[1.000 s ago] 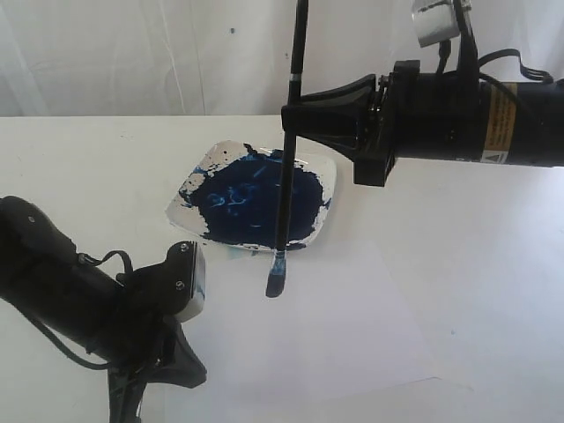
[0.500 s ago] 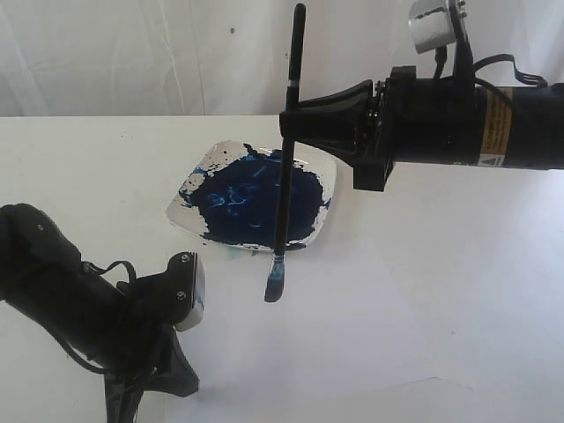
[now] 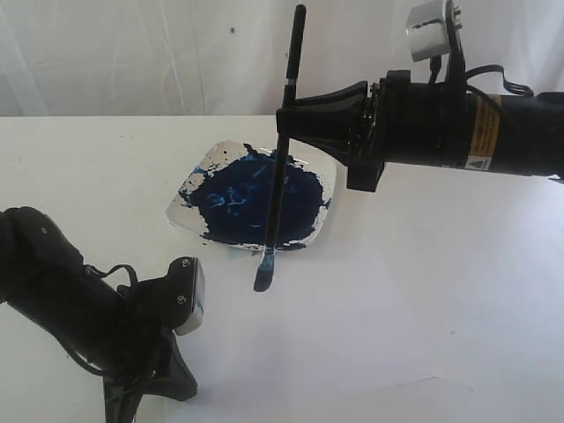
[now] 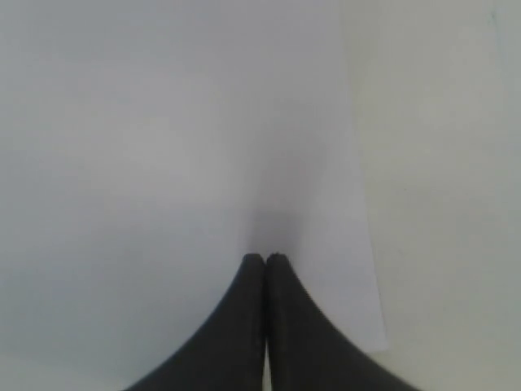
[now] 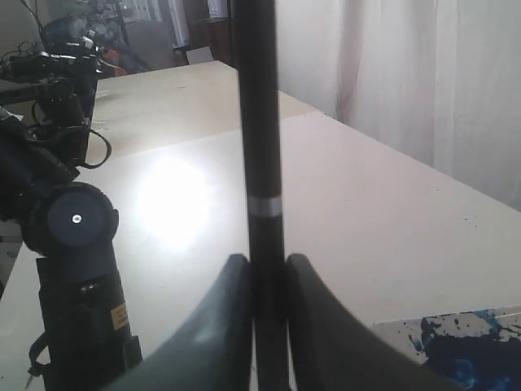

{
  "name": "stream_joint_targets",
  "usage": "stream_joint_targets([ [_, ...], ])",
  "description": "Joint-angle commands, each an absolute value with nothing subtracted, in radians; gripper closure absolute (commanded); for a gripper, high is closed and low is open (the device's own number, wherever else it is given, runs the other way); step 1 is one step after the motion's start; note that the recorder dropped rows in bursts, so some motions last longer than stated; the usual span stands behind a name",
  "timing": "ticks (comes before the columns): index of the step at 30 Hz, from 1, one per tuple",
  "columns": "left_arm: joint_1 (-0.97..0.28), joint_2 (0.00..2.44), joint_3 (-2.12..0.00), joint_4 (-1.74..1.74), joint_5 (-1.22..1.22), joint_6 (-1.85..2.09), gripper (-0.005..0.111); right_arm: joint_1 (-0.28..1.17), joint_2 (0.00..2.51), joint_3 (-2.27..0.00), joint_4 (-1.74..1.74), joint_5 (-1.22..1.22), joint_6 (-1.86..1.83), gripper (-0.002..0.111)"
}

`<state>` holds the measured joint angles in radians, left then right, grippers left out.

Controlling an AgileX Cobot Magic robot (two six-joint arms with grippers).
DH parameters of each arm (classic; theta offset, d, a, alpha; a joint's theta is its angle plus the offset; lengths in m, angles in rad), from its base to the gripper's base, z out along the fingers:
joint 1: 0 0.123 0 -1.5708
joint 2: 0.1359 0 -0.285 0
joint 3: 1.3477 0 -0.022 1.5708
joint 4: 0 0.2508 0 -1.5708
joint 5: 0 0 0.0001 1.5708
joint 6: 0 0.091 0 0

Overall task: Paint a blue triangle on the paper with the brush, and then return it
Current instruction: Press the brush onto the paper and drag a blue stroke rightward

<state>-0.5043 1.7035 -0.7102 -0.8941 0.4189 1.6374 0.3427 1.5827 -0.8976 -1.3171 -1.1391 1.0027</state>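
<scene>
A white table point(image 3: 97, 159) fills the scene. Behind the table hangs a white curtain point(image 3: 132, 53) in soft vertical folds, with one small dark speck point(image 3: 233, 31) on it. On the table top lies a bright patch of glare point(image 5: 171, 199) — elsewhere the light is even. Past the table's far end stands dim clutter point(image 5: 138, 16).

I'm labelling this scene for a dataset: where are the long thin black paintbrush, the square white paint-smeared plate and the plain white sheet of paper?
Long thin black paintbrush point(image 3: 277, 176), exterior view, middle of its shaft.
Square white paint-smeared plate point(image 3: 183, 201), exterior view, pale left rim.
Plain white sheet of paper point(image 3: 326, 317), exterior view, bare middle area.
</scene>
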Motion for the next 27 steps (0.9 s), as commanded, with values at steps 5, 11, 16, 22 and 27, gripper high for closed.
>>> stream_joint_targets([
  [5,-0.511,1.706,-0.711,-0.892,0.439,1.633,0.107,0.382,1.621,-0.895,-1.28,-1.165,0.901,0.108],
  [11,-0.511,1.706,-0.711,-0.893,0.439,1.633,0.107,0.409,1.663,-0.895,-1.247,-1.175,0.828,0.108],
  [16,-0.511,1.706,-0.711,-0.893,0.439,1.633,0.107,0.409,1.676,-0.895,-1.247,-1.179,0.81,0.108],
  [22,-0.511,1.706,-0.711,-0.893,0.439,1.633,0.107,0.419,1.692,-0.895,-1.195,-1.19,0.808,0.108],
  [27,-0.511,1.706,-0.711,-0.893,0.439,1.633,0.107,0.447,1.719,-0.895,-1.154,-1.192,0.794,0.108],
])
